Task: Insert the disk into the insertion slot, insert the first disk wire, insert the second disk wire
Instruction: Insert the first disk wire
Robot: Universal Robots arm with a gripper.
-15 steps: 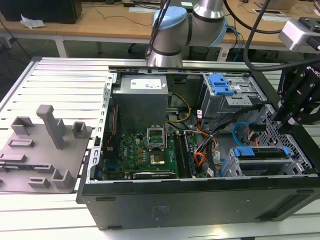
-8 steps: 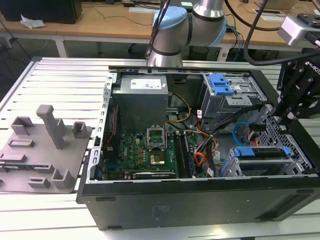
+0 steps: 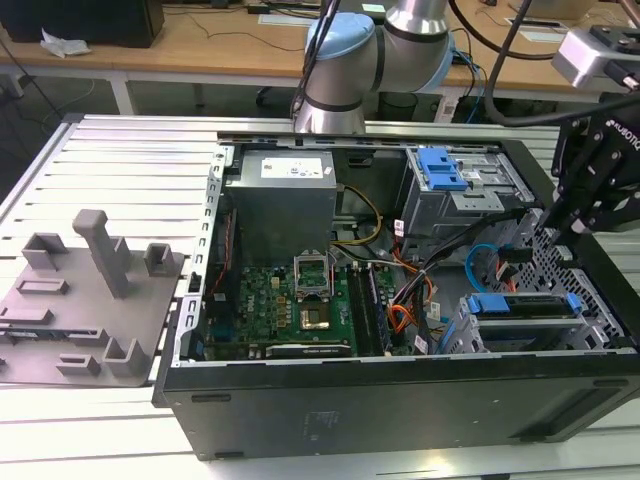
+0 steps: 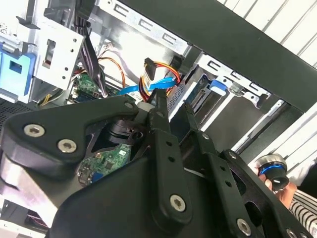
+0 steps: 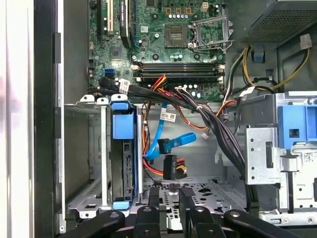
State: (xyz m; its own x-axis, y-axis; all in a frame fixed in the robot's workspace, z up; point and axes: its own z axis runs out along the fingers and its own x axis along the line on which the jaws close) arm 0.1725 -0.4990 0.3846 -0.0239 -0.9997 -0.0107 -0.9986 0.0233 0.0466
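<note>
The computer case [image 3: 400, 400] lies open on the worktop [image 3: 120, 160]. The disk [image 5: 124, 153] is already seated in the insertion slot [image 5: 79, 193], its blue carrier level with the bay's mouth as far as I can judge. Both leads hang free. The first disk wire [image 5: 171, 167], red and orange with a black plug, dangles just beside the second disk wire [image 5: 172, 144], whose light-blue loop crosses right above it. The gripper [image 5: 168, 191] hovers near the pair, over the cage's perforated floor, its fingers a little apart with nothing between them.

The closeness of the two leads worries me most. In the second wrist view the blue end lies almost against one fingertip [image 4: 162, 95], so a closing pinch could catch the wrong lead, or both at once. A grip on bare wire rather than on the plug would probably slip or kink it. The black plug hangs at an angle, and I cannot tell how its face is turned. If it meets the disk's socket crooked, I think it will jam or bend. The thick black cable bundle [image 5: 213, 124] sweeps close by and could snag the arm or drag across the leads. A hard push on a plug might also nudge the disk back along its rails.
</note>
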